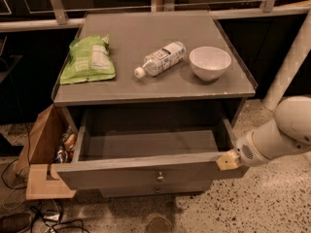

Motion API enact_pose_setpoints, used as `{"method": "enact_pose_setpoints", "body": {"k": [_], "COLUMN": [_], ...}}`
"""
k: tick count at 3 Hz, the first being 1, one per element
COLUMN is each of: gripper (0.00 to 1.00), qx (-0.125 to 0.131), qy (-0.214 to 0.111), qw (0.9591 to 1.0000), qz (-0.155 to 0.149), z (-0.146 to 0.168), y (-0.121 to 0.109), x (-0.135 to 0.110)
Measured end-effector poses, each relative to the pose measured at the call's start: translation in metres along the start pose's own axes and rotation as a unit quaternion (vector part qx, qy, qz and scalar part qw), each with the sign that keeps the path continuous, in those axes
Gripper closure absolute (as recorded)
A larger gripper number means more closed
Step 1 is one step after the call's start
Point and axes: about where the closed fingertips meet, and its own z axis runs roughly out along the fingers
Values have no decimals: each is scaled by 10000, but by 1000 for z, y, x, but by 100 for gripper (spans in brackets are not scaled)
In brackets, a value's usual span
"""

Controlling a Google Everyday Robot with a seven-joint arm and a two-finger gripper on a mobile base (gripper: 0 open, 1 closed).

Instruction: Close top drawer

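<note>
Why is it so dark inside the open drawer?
In the camera view, the cabinet top overhangs the top drawer, shading its back; the bowl casts a soft shadow beside it; the end effector, at the drawer's front right corner, is well lit.

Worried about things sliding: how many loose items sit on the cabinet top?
3: green bag at left, bottle lying mid-top, white bowl at right. None seem hidden. Tool at the open top drawer, front right corner.

text: none I can read on bottle (160, 58) or green bag (89, 59) | my gripper (228, 160): at top drawer (146, 171) near-right corner
</note>
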Motion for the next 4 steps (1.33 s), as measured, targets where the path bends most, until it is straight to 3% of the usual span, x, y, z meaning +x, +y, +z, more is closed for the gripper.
{"method": "enact_pose_setpoints", "body": {"k": [2, 4], "gripper": [100, 100], "qx": [80, -13], "qy": [204, 117], "qw": [9992, 9995], "qz": [345, 292], "z": [-27, -1], "y": [-16, -19], "x": [41, 26]}}
